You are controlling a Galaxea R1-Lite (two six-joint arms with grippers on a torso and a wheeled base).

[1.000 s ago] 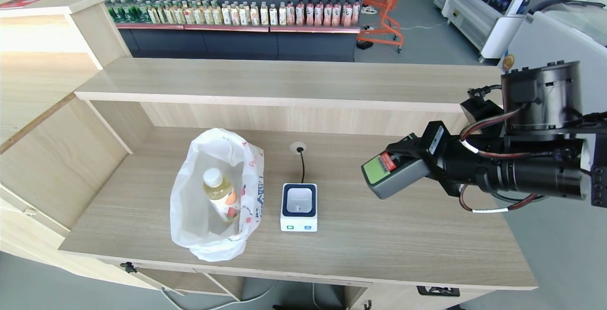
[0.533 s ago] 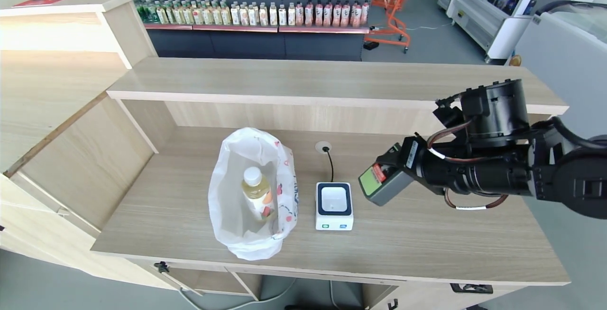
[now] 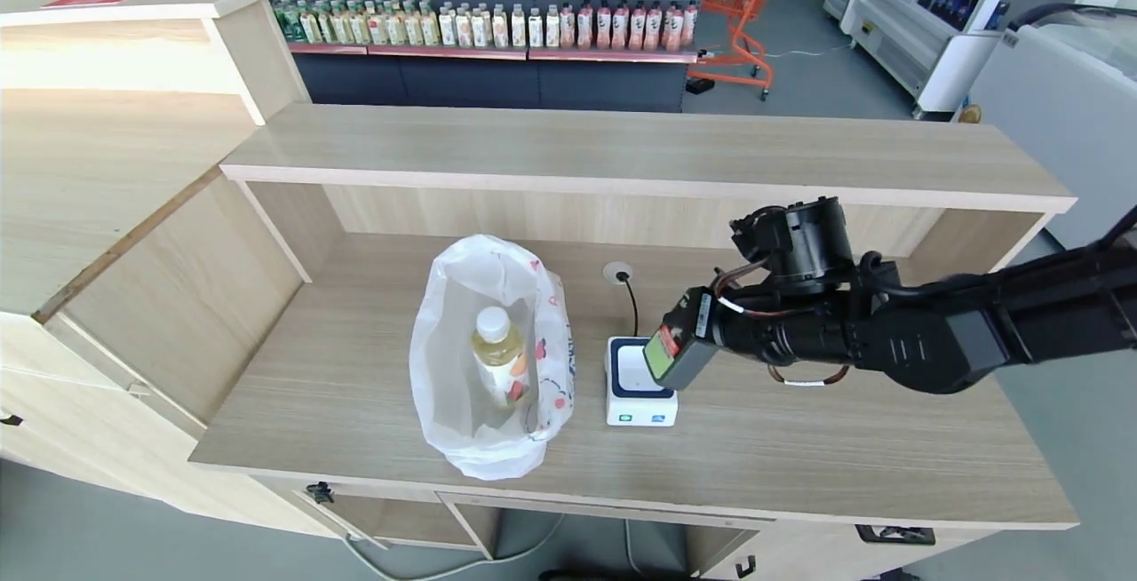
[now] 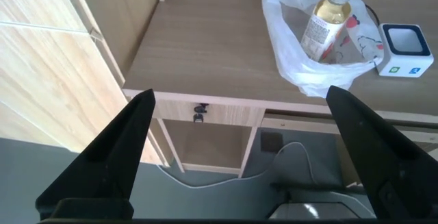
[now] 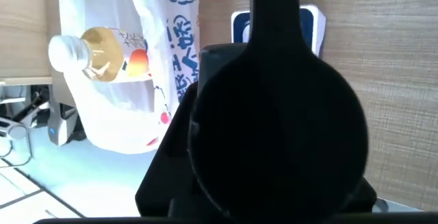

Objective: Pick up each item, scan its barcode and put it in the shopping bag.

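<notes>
Right gripper (image 3: 700, 334) held a grey-and-green box (image 3: 672, 352) over the barcode scanner (image 3: 632, 396).
Box was clamped in the right gripper, green face turned toward the shopping bag side, overlapping the scanner's right edge in the head view; contact with the scanner could not be told. White scanner sat on the bench (image 3: 799, 461), its black cable (image 3: 632, 310) running back to a hole in the benchtop. White plastic shopping bag (image 3: 444, 359) stood open just left of the scanner, with a white-capped drink bottle (image 3: 499, 366) leaning inside. Right wrist view caught the bag (image 5: 171, 59), the bottle (image 5: 102, 54) and the scanner (image 5: 311, 20). Left gripper (image 4: 239, 148) hung off the bench's front edge, well apart from the bag, fingers spread with nothing between them.
</notes>
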